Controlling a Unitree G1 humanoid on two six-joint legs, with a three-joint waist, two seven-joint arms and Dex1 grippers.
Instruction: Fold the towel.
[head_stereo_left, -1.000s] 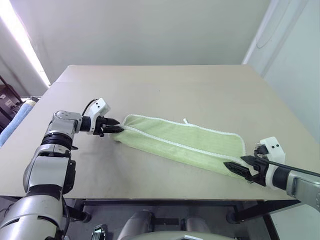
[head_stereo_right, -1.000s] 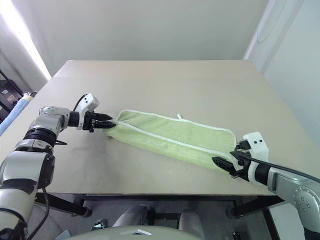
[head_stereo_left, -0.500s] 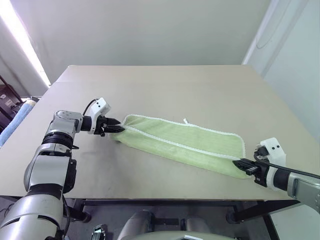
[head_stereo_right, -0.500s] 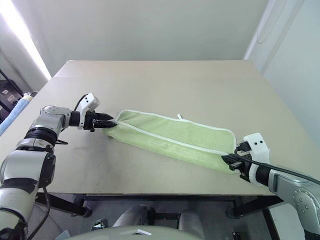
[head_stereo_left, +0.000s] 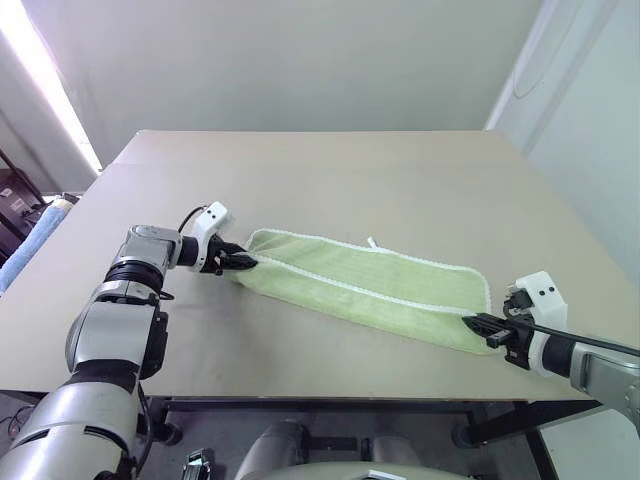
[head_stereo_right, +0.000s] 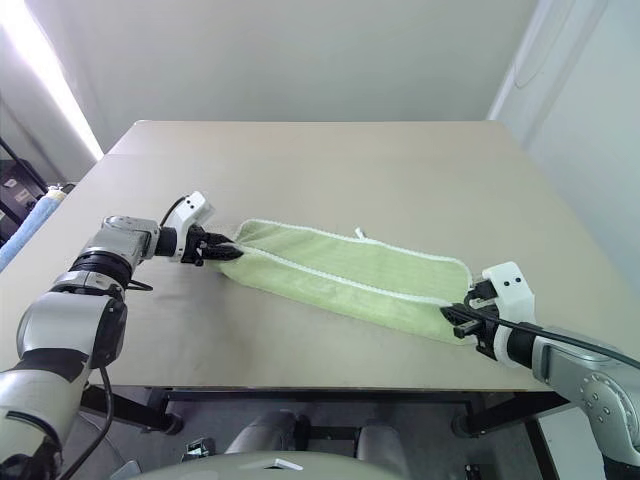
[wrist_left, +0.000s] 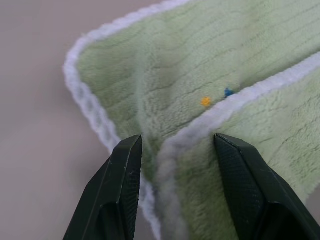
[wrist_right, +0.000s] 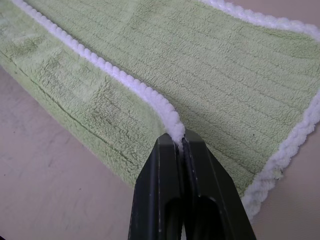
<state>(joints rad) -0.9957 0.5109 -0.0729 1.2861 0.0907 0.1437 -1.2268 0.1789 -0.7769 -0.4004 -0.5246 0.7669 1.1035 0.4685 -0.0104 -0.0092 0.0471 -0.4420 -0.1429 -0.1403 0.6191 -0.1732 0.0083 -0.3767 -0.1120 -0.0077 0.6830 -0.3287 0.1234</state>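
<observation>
On the beige counter (head_stereo_left: 350, 170), towel (head_stereo_left: 370, 285) lies centre; right hand (head_stereo_left: 478, 324) pinches its edging, left hand (head_stereo_left: 243, 262) half-spread astride its corner.

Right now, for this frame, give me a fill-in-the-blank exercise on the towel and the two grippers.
1. The right gripper is ____ on the white edging of the towel.
2. The left gripper has its jaws ____ around the towel's other end.
3. The towel lies on the table folded into a long ____.

Missing words: shut; open; strip
</observation>
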